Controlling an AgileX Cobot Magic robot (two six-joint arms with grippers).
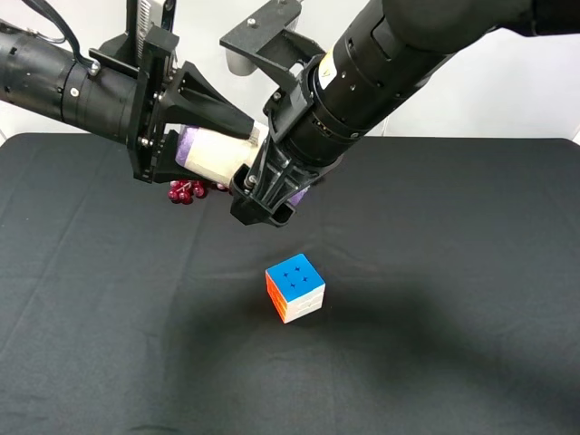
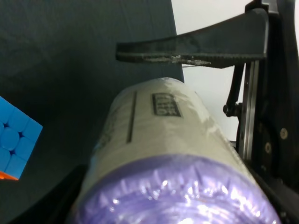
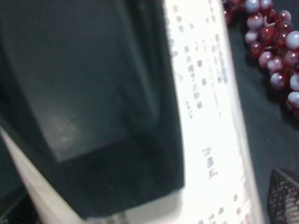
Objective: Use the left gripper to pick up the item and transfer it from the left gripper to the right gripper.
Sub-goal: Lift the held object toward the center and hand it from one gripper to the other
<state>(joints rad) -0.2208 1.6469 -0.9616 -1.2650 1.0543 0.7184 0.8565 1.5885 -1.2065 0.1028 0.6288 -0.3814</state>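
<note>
The item [image 1: 217, 152], a cream-labelled container with purple ends, hangs sideways in the air above the black table. My left gripper [image 1: 237, 149] surrounds its left part with the jaws closed. In the left wrist view one finger [image 2: 187, 46] shows beside the item [image 2: 159, 140]. My right gripper [image 1: 263, 195] reaches in from the upper right and is open around the item's right part. In the right wrist view a dark finger [image 3: 93, 116] lies against the printed label [image 3: 205, 116]. The other pad [image 3: 285, 196] shows at the corner.
A multicoloured puzzle cube [image 1: 295, 288] stands on the black cloth [image 1: 453, 317] below the grippers and also shows in the left wrist view [image 2: 14, 144]. A bunch of dark red grapes [image 1: 186, 191] lies under the left gripper and shows in the right wrist view [image 3: 275, 51].
</note>
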